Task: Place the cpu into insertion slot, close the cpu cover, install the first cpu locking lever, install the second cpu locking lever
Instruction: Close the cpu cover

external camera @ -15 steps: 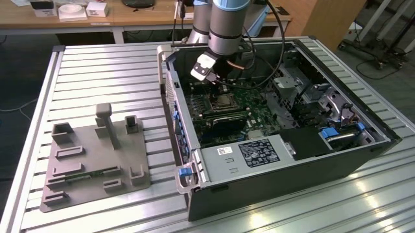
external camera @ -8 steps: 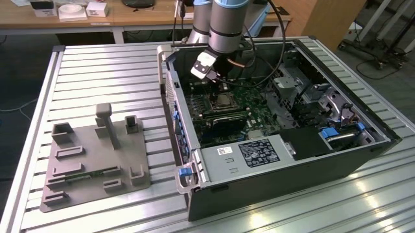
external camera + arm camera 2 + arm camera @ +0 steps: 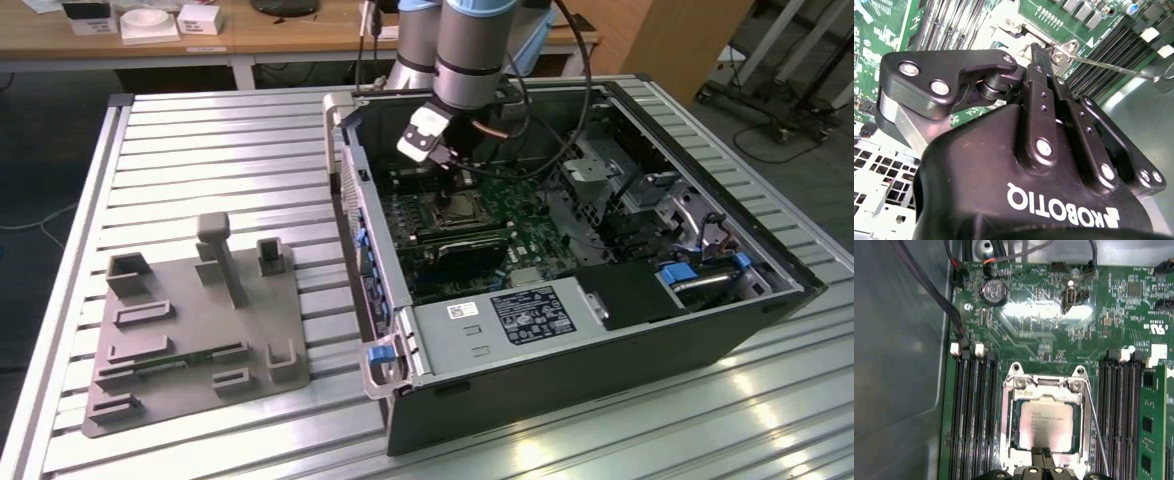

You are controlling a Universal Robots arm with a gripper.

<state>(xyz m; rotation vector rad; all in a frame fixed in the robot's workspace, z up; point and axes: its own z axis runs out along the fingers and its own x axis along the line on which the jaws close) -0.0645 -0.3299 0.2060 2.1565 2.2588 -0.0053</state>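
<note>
My black claw (image 3: pixel 1042 454) is pressed together, tips over one edge of the flat, shiny grey square cpu (image 3: pixel 1048 422). The cpu lies in the insertion slot (image 3: pixel 1015 432), mid green board (image 3: pixel 1029 320). The thin silvery cpu cover (image 3: pixel 1046 385) frames it. A skinny wire lever (image 3: pixel 1097 435) runs just beside.

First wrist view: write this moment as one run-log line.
cpu: in insertion slot; cpu cover: down; gripper: shut, at cover edge; lever: unlatched

You have a slatted metal table (image 3: pixel 200 130) carrying the open computer case (image 3: pixel 574 395). A grey fixture plate (image 3: pixel 180 345) lies flat just beside the case, on the exterior view's left.
</note>
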